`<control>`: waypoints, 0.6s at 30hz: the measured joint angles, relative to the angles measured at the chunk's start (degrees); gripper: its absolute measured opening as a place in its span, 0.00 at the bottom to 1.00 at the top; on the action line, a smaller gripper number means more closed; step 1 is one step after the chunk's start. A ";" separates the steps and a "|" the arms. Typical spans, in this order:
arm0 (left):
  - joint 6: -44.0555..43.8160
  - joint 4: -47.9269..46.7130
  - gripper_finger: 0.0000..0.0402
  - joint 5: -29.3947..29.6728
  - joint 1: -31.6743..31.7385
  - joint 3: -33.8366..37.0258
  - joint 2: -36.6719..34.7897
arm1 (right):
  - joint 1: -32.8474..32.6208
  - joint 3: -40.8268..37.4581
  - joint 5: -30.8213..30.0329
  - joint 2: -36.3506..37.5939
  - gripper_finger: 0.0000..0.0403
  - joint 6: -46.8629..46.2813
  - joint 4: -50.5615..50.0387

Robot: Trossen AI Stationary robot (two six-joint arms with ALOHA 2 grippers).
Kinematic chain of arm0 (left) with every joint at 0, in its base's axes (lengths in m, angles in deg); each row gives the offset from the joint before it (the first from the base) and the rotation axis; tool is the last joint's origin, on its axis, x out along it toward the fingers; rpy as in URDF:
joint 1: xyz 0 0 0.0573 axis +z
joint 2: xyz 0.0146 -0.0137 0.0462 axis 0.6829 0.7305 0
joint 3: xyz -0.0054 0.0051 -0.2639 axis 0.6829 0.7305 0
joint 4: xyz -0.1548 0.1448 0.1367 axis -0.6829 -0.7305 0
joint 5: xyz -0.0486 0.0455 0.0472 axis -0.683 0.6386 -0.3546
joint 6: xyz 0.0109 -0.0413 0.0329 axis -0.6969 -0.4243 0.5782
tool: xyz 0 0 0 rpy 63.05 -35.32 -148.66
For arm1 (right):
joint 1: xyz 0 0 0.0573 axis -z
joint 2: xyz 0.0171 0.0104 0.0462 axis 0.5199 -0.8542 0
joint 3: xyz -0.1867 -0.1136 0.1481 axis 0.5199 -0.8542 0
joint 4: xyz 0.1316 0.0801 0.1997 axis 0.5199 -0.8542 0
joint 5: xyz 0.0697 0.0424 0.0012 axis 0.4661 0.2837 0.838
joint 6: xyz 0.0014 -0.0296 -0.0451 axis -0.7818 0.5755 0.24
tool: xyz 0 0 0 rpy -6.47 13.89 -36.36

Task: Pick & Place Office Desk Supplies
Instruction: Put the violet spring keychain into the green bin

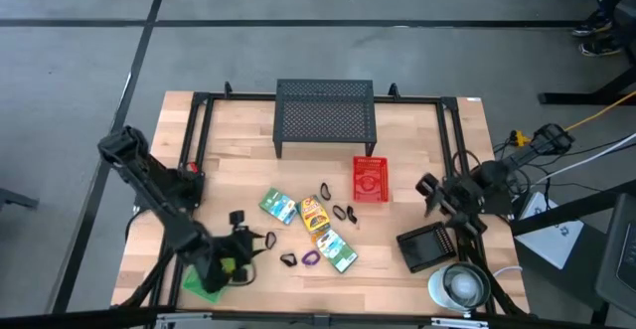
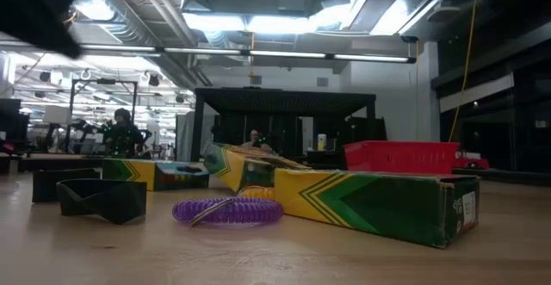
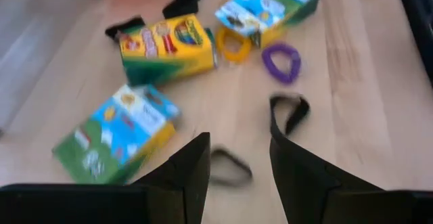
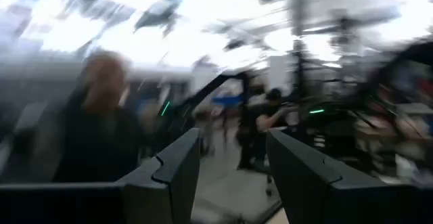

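place: industrial lab hall | evidence: exposed ceiling ducts (image 2: 362, 9), strip lights (image 2: 284, 54), other workstations

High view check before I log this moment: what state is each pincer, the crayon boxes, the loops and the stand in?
Left pincer: open, empty, over a black loop.
Right pincer: open, empty, raised.
Crayon boxes: closed, lying flat.
Purple loop: loose on the table.
Black mesh stand: upright, nothing on top.
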 joint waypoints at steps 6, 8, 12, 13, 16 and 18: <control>16.42 10.83 0.38 -5.88 7.12 0.00 0.00 | 0.07 -0.03 1.96 6.52 0.43 -0.43 -7.17; 19.16 11.75 0.38 -7.37 9.22 0.00 0.00 | 0.07 0.00 2.04 10.14 0.43 -0.52 -11.77; 21.67 12.33 0.38 -7.72 12.52 0.00 0.51 | 0.07 -0.03 -1.27 17.08 0.43 0.67 -21.54; 22.36 12.88 0.38 -8.06 13.15 0.00 0.84 | 0.07 -0.02 -1.29 18.79 0.43 1.18 -23.05; 25.31 17.23 0.38 -10.56 14.50 -0.01 2.77 | 0.05 0.01 -0.54 20.83 0.43 1.55 -26.62; 27.26 20.61 0.38 -13.49 15.46 -0.02 4.50 | 0.07 -0.07 -0.68 20.87 0.43 1.60 -27.67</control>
